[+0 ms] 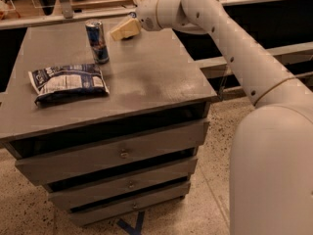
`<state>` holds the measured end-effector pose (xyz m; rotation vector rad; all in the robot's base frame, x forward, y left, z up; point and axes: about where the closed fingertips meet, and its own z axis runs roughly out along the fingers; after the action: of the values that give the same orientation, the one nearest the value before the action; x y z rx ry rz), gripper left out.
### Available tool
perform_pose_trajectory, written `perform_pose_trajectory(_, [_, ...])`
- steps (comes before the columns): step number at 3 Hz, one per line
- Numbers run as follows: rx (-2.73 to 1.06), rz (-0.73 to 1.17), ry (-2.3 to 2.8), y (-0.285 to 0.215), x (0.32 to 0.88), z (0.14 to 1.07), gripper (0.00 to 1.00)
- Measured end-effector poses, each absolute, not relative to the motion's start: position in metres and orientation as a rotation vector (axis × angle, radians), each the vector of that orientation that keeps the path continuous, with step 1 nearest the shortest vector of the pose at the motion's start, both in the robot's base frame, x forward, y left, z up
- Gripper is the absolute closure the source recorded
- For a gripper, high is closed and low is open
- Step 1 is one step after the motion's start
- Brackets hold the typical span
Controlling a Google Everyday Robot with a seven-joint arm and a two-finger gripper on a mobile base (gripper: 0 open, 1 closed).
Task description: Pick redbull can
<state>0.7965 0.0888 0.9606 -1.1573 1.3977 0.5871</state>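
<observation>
Just beside the jaws: redbull can (pixel 97 40)

Grey drawer cabinet (pixel 156 77) top: redbull can (pixel 97 40) upright, snack bag (pixel 68 82) flat; jaws over far edge.

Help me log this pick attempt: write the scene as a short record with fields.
target: redbull can, upright near the far edge of the cabinet top
gripper: gripper, above the far part of the top, just right of the can in the camera view, not touching it
can held: no
other item: snack bag, lying flat in front of the can, toward the left side
surface: grey cabinet with three drawers in front
</observation>
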Motion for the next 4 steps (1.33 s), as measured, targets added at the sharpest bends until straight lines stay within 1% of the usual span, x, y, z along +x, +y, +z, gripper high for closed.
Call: perform_pose_trajectory(4, [-1.358,0.773,1.398,0.163,0.792,0.921,0.00])
